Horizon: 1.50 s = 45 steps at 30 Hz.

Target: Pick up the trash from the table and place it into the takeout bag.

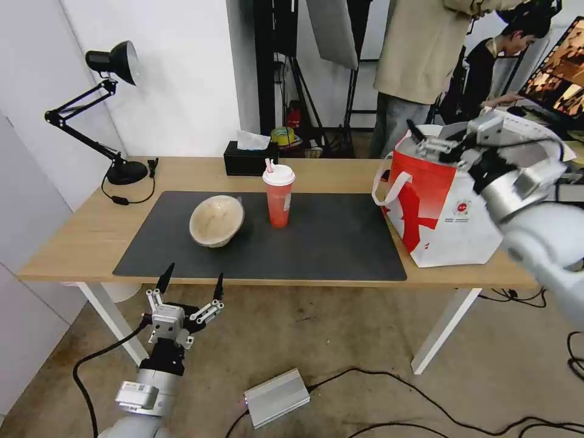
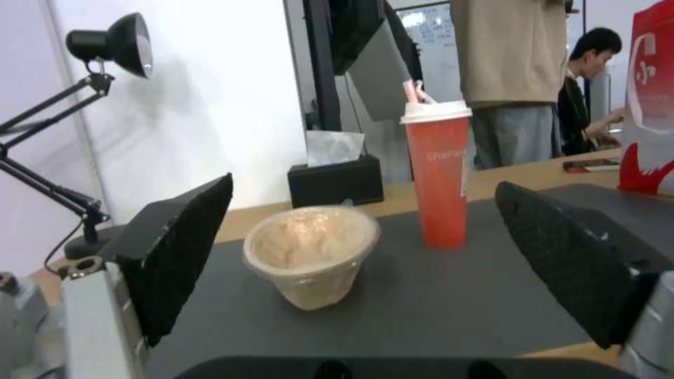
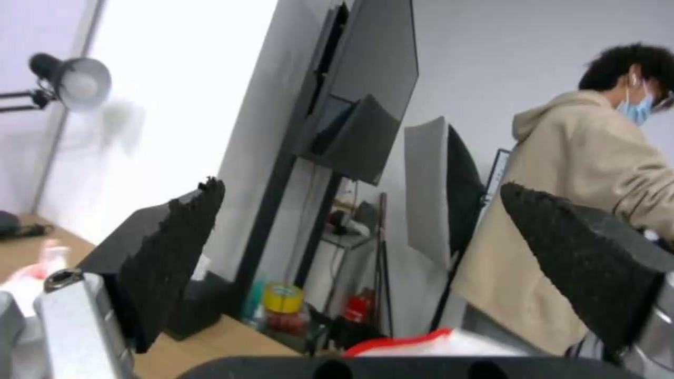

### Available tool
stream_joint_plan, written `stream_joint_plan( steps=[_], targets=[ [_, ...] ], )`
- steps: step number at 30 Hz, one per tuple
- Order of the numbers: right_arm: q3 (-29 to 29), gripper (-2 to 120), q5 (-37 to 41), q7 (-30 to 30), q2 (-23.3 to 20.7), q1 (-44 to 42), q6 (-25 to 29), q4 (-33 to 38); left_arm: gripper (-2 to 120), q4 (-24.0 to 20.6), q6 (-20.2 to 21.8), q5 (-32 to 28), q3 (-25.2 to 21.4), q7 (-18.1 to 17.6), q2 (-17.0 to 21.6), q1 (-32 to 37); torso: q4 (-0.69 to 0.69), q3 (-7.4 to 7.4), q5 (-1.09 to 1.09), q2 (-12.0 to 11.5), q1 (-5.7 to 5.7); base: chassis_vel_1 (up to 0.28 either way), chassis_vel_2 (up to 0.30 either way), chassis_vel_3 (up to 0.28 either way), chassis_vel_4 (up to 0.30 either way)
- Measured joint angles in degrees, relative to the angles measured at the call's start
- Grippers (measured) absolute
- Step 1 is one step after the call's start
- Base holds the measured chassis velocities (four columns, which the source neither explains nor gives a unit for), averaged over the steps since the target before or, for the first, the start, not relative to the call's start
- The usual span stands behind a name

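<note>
A pulp bowl and cup are set on the counter mat; the left hand is spread wide in front, the right hand wide over the bag.

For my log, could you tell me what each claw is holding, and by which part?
Nothing is held: the left claw is open in front of the table edge; the right claw is open above the takeout bag.

Both arms are clad in silver-grey metal. The left gripper is fitted with two pointed black fingers on a pale metal base, with a black cable attached. The right gripper is fitted with rough black foam pads.
</note>
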Motion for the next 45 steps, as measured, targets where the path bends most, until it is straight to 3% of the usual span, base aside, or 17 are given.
stream_joint_plan(
  steps=[9, 27, 45],
  targets=[
    [5.11, 100, -7.01, 0.01, 8.87, -12.91, 3.19, 4.73, 100, -0.11, 0.22, 0.28, 0.03, -0.03, -0.4, -0.85, 0.0, 0.0, -0.01, 0.0, 0.0, 0.0, 0.0, 0.0, 0.0],
    [7.0, 100, -19.79, -3.24, 21.28, -30.44, 7.65, 8.03, 100, 0.46, -0.16, 1.72, -0.14, -0.1, -2.14, -0.75, 0.0, 0.0, 0.0, 0.0, 0.0, 0.0, 0.0, 0.0, 0.0],
    [3.71, 100, -26.93, -3.92, 25.83, -37.46, 9.86, 7.99, 100, 0.84, -0.26, 1.8, -0.1, -0.19, -1.83, -0.86, 0.0, 0.0, 0.0, 0.0, 0.0, 0.0, 0.0, 0.0, 0.0]
  ],
)
